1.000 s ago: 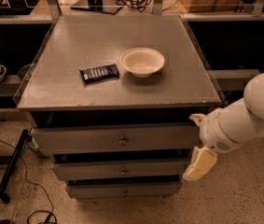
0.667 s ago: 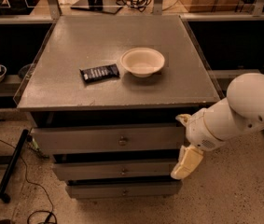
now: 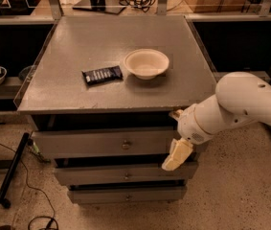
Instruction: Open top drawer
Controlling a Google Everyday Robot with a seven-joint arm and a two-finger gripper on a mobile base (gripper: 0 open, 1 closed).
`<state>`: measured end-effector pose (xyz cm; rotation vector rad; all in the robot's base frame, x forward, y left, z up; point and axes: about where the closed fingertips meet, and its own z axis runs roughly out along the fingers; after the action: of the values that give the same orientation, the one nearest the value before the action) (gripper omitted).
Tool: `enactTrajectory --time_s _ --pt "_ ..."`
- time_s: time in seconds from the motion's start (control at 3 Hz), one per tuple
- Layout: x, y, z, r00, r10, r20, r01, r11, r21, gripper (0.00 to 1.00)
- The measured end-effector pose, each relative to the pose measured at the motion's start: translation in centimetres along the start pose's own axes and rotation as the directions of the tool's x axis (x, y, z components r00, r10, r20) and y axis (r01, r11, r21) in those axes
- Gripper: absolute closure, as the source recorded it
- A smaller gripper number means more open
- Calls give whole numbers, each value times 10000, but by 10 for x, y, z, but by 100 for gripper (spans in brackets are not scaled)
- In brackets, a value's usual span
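Note:
The top drawer [image 3: 87, 143] is the widest grey front of three, just under the cabinet's top, with a small round brass knob [image 3: 126, 144] at its centre. Its front sits about in line with the cabinet's edge and no interior shows. My gripper [image 3: 175, 153] hangs from the white arm [image 3: 240, 107], which comes in from the right. It is in front of the right end of the top drawer front, to the right of the knob and apart from it.
On the cabinet's top [image 3: 77, 42] sit a white bowl [image 3: 146, 63] and a dark snack bar [image 3: 102, 74]. Two lower drawers [image 3: 96, 174] with similar knobs are below. Cables [image 3: 25, 195] and a black bar lie on the floor at left. Shelves stand behind.
The arm and gripper have moved left, from beside the cabinet's right edge to in front of the right end of the top drawer. The drawers have not moved.

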<state>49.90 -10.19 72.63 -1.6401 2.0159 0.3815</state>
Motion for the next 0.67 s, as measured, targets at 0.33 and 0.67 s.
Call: enactTrajectory --time_s 0.33,0.67 --pt "0 0 0 10000 0 0 0 10000 0 0" --pt "5 1 12 9999 116 2 -116 9997 -211 0"
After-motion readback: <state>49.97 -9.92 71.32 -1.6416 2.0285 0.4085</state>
